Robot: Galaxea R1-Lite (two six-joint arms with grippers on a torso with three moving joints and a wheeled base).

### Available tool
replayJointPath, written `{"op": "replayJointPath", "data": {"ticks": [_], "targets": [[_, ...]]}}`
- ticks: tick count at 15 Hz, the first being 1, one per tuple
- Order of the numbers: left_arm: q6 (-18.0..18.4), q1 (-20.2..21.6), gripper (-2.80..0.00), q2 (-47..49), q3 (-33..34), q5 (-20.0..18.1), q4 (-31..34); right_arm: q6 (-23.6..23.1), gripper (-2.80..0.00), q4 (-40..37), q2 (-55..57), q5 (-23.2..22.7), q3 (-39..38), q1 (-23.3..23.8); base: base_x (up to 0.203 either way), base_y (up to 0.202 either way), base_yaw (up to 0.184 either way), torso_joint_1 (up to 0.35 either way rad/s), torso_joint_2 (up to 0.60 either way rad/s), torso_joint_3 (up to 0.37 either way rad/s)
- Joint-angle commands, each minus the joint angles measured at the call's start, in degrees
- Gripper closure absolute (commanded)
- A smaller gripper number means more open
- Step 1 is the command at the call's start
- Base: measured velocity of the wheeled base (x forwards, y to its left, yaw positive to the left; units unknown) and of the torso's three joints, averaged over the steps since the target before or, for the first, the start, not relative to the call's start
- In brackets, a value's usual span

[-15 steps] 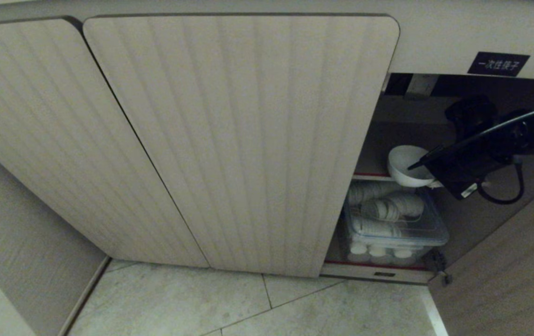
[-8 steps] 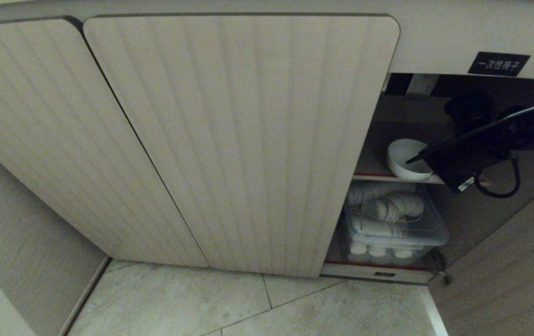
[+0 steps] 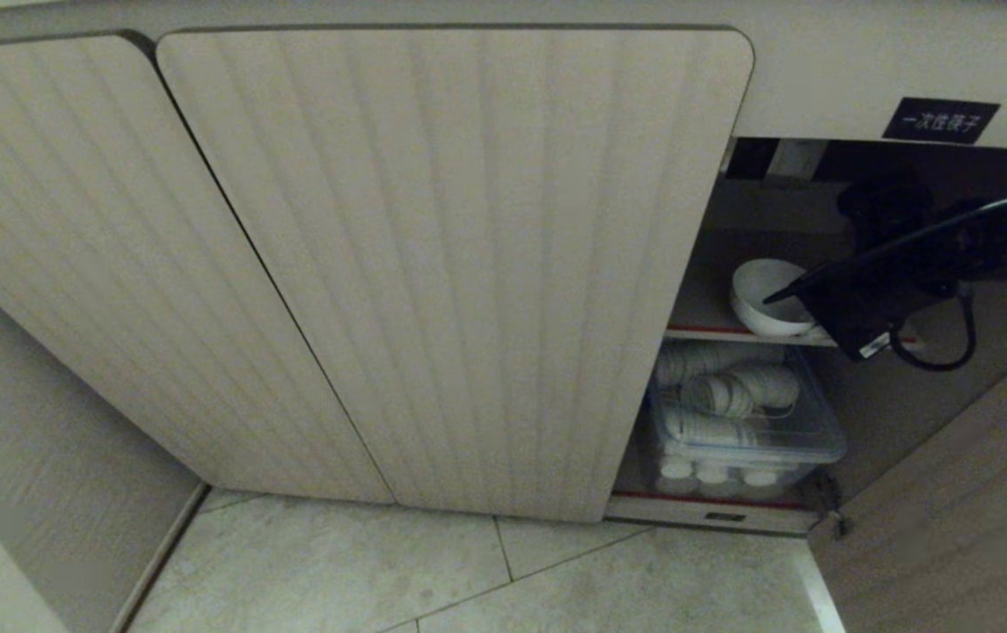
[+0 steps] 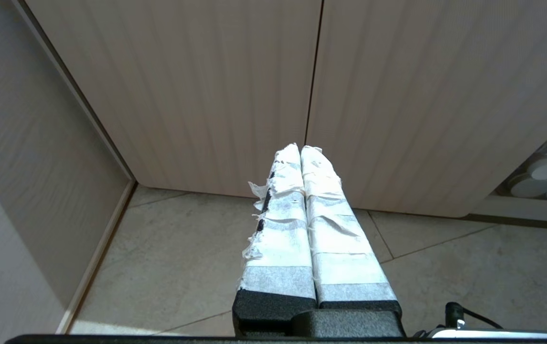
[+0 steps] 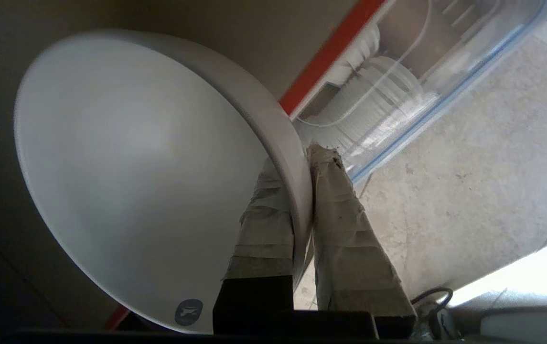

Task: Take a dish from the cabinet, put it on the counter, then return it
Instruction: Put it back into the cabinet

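Right gripper [image 5: 302, 191] pinches the dish [image 5: 134, 167] by its rim, w/ dish over the cabinet [image 3: 468, 264] shelf [image 3: 696, 332] edge, probably just resting. Keep it level, ease deeper before letting go. Left gripper [image 4: 302, 157] parked outside, fingers together.

Glossy ceramic dish [image 5: 134, 181]; ribbed wood-grain cabinet [image 3: 433, 264]; clear plastic box [image 3: 784, 435].

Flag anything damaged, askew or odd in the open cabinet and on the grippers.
The tape on the left gripper is frayed, with loose shreds along one finger. In the clear bin on the cabinet floor, ribbed cups lie tumbled sideways. The dish, pinched by the right gripper, looks intact.
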State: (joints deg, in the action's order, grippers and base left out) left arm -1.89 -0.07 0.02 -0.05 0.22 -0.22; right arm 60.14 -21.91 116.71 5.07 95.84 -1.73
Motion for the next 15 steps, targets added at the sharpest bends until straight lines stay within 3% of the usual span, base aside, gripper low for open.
{"op": "replayJointPath", "data": {"ticks": [1, 15], "targets": [[0.0, 0.0, 0.0, 0.0, 0.0, 0.0, 0.0, 0.3, 0.0, -0.1, 0.8, -0.1, 1.2, 0.2, 0.0, 0.0, 0.0, 0.0, 0.0, 0.0], [0.0, 0.0, 0.0, 0.0, 0.0, 0.0, 0.0, 0.4, 0.0, 2.7, 2.8, 0.0, 1.6, 0.7, 0.0, 0.0, 0.0, 0.0, 0.0, 0.0]]}}
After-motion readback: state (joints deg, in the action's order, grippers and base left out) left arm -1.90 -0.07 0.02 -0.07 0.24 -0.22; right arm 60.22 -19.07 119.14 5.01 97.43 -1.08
